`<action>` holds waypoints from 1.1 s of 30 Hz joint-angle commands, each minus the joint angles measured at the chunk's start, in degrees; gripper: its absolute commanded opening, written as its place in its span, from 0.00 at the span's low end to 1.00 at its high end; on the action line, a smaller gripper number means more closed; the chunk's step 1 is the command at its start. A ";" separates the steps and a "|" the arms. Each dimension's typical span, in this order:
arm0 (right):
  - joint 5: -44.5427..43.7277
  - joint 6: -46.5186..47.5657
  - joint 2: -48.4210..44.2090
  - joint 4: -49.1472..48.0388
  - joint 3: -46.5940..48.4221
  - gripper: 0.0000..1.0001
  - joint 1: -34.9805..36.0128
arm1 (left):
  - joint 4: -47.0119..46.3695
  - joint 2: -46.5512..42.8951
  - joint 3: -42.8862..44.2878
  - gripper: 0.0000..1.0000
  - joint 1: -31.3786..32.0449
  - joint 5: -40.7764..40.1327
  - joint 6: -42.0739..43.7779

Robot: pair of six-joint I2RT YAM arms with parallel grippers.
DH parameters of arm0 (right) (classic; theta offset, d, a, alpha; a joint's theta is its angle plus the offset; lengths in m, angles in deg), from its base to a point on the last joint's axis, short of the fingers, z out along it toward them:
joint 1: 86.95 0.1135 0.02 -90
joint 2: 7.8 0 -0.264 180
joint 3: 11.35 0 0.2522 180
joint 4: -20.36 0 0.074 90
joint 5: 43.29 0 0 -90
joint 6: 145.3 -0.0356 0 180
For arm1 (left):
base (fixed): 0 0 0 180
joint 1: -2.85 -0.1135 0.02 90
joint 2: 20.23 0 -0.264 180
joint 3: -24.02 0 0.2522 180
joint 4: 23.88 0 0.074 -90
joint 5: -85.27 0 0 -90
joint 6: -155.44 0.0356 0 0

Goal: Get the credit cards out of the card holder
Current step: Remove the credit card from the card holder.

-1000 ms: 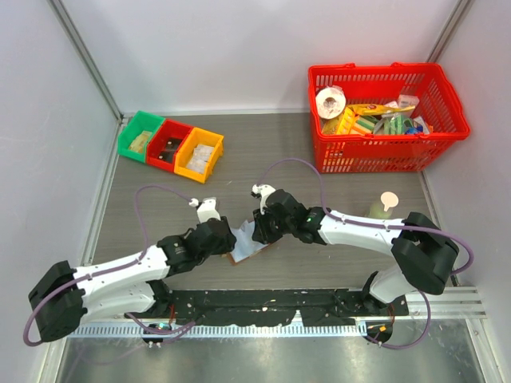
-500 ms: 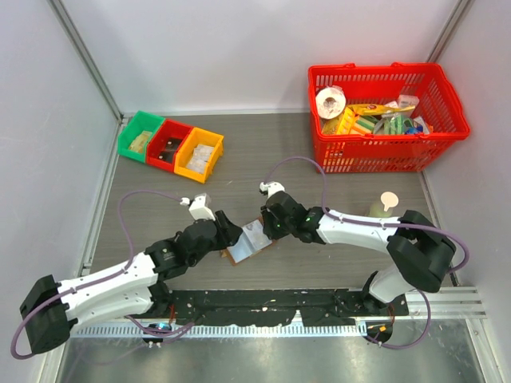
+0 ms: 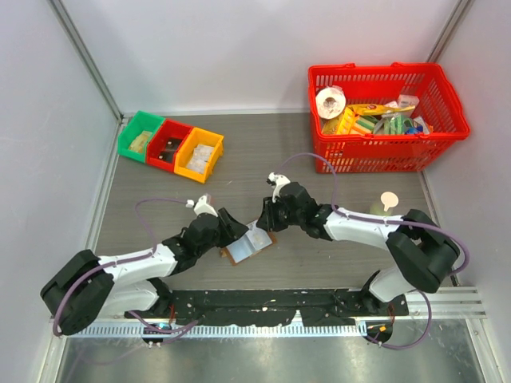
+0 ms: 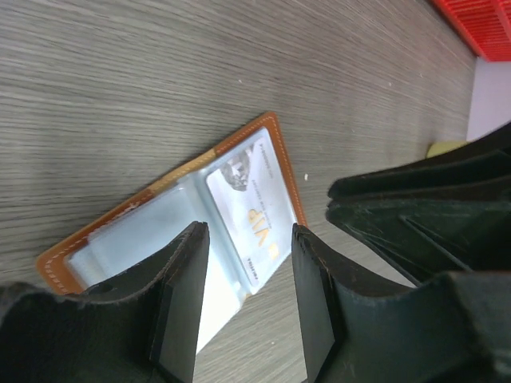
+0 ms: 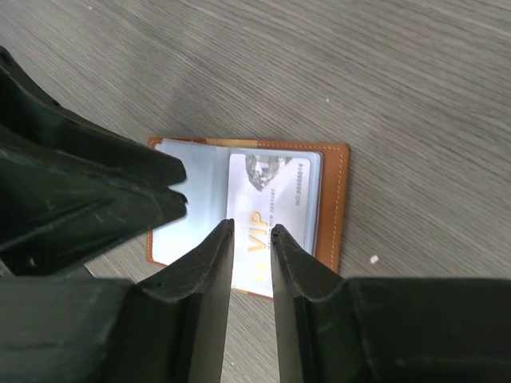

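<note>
Left jaws spread, right jaws barely parted, over the open card holder (image 4: 188, 191) (card (image 5: 283, 195) marked "VIP").

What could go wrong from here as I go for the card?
1. The left pincer and right pincer crowd together over the open card holder, so they might knock each other.
2. The VIP card lies flat inside its clear sleeve, so the fingers may slip off it.
3. I cannot tell whether the card holder is pinned down. Pulling could drag it across the table.
</note>
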 commanded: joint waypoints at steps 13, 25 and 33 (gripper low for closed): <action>8.44 -4.46 5.80 -13.76 -7.23 0.25 -3.19 | -5.19 6.55 2.58 0.48 -0.32 5.55 -3.54; 10.56 -7.27 7.82 -17.11 -10.05 0.21 -3.11 | -6.16 10.85 2.76 0.46 -0.23 7.93 -5.47; 11.09 -7.54 8.61 -17.55 -10.23 0.20 -3.19 | -9.66 13.58 2.50 0.43 -0.14 9.95 -7.40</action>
